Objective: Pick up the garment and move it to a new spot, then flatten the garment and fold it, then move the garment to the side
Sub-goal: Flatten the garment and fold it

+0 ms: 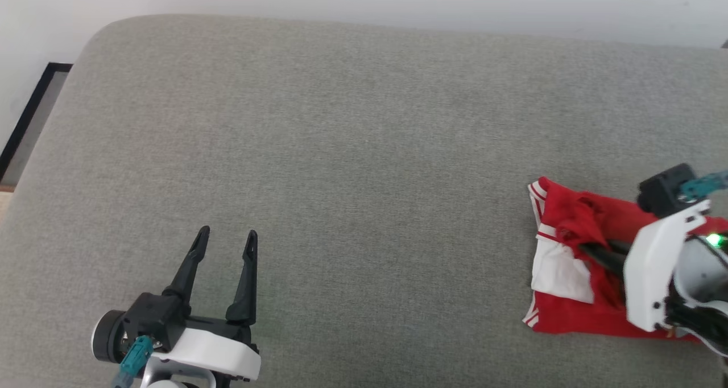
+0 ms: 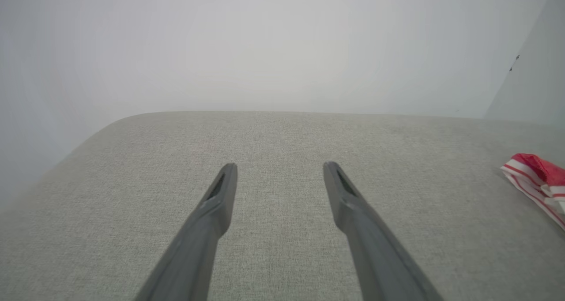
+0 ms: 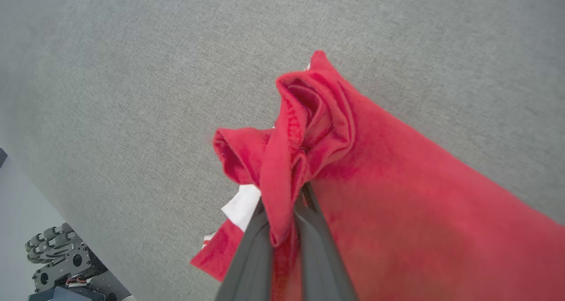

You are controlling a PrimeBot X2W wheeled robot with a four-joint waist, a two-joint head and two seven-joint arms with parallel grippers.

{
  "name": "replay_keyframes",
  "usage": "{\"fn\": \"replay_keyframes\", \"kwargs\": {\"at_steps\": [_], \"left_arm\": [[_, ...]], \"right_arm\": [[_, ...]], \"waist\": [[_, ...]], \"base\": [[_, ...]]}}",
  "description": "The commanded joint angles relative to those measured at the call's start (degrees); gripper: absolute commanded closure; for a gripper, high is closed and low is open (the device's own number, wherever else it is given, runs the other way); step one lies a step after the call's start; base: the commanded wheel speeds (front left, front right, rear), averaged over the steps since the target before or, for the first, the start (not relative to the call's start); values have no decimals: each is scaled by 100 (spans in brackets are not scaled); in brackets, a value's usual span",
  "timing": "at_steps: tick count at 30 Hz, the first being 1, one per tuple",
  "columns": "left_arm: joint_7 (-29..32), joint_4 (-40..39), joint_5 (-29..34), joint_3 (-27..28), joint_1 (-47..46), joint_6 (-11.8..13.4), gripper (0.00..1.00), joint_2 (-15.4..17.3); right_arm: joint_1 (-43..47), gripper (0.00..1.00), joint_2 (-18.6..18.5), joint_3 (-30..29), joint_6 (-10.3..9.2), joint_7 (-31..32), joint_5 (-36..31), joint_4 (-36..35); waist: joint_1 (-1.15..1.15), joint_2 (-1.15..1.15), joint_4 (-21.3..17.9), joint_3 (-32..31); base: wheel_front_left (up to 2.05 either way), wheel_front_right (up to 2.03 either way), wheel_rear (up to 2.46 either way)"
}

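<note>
Crumpled red garment [image 1: 569, 318] on woven grey upholstery [image 1: 352, 149]

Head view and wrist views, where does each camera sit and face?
Head view: on the head, facing down at grey cushion; open left pincer, right pincer shut on red jersey.
Left wrist view: along open left pincer, across cushion toward wall.
Right wrist view: down right pincer onto pinched jersey.
Shared: all show jersey and cushion.
</note>
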Motion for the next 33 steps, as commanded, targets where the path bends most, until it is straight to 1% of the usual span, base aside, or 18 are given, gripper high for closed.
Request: {"fn": "replay_keyframes", "kwargs": {"at_steps": [1,6,7,8,9,10,11,16,21,25,29,30,33], "left_arm": [[-29,12,-26,-2,-17,6,0,-20],[-29,52,-33,-14,-38,6,0,-38],[-30,61,-40,-8,-37,6,0,-38],[-30,71,-43,5,-32,6,0,-39],[-29,76,-42,21,-22,6,0,-35],[-30,83,-48,42,-7,6,0,-31],[-29,89,-61,56,11,6,0,-29],[-29,129,-87,86,56,6,0,-17],[-29,183,-138,99,85,6,0,6],[-29,242,-218,74,51,6,0,57],[-29,336,-300,13,-11,6,0,98],[-29,336,-300,13,-11,6,0,98],[-30,400,-348,13,-45,6,0,95]], "right_arm": [[-64,100,45,51,-3,-27,1,55],[-227,100,136,324,-3,-238,-22,501],[-246,89,132,366,-3,-296,-17,567],[-260,75,131,414,-3,-346,-11,624],[-272,51,131,444,-3,-404,4,667],[-284,7,138,454,-3,-470,34,714],[-293,0,133,474,-3,-523,54,750],[-361,0,61,493,-3,-810,145,772],[-317,0,-167,439,-3,-1243,219,616],[-239,0,-290,331,-3,-1785,321,707],[-174,0,-325,229,-3,-2434,380,1043],[-174,0,-325,229,-3,-2434,380,1043],[-169,0,-311,197,-3,-3051,369,1363]], "waist": [[0,0,31,5],[0,0,95,-9],[0,0,99,-15],[0,0,97,-23],[0,0,88,-32],[0,0,73,-43],[0,0,54,-56],[0,0,-82,-131],[0,0,-267,-213],[0,0,-440,-282],[0,0,-600,-346],[0,0,-600,-346],[0,0,-699,-393]], "base": [[0,0,0],[0,0,0],[0,0,0],[0,0,0],[0,0,0],[0,0,0],[0,0,0],[0,0,0],[0,0,0],[0,0,0],[0,0,0],[0,0,0],[0,0,0]]}}
